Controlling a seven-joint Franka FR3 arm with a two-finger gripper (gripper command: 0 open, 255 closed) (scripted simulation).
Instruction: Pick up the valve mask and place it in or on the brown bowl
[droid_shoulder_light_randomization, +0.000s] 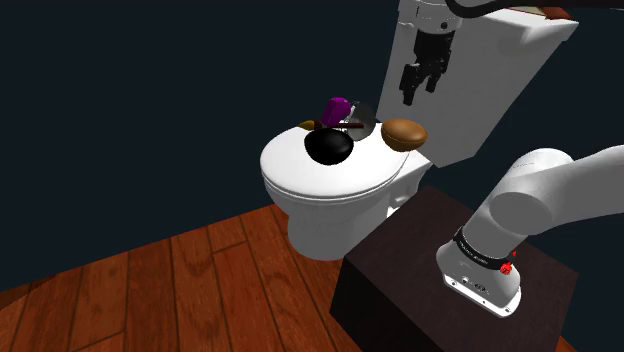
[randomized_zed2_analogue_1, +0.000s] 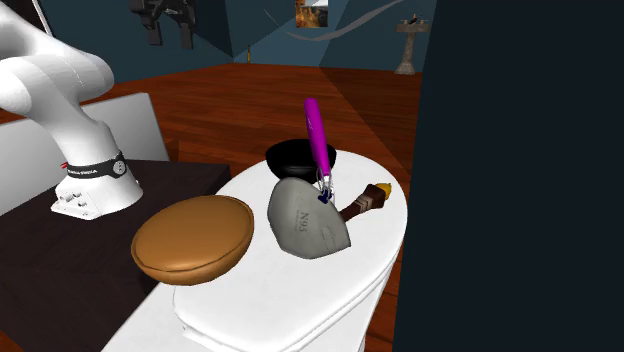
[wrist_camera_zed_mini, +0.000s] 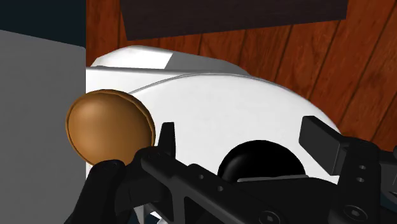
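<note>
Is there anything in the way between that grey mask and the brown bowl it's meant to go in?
Nothing visible. The grey mask lies right beside the brown bowl on the toilet lid; the purple tool stands on its other side.

In the shoulder view the black bowl (droid_shoulder_light_randomization: 329, 147) hides the lower part of the mask (droid_shoulder_light_randomization: 366, 113), and the arm (droid_shoulder_light_randomization: 560, 195) runs off the right edge. In the second exterior view the top edge cuts the claw (randomized_zed2_analogue_1: 170, 40), and the mask hides one end of the brush (randomized_zed2_analogue_1: 365, 200). In the wrist view the claw covers the lower parts of the black bowl and the brown bowl (wrist_camera_zed_mini: 109, 127)
</note>
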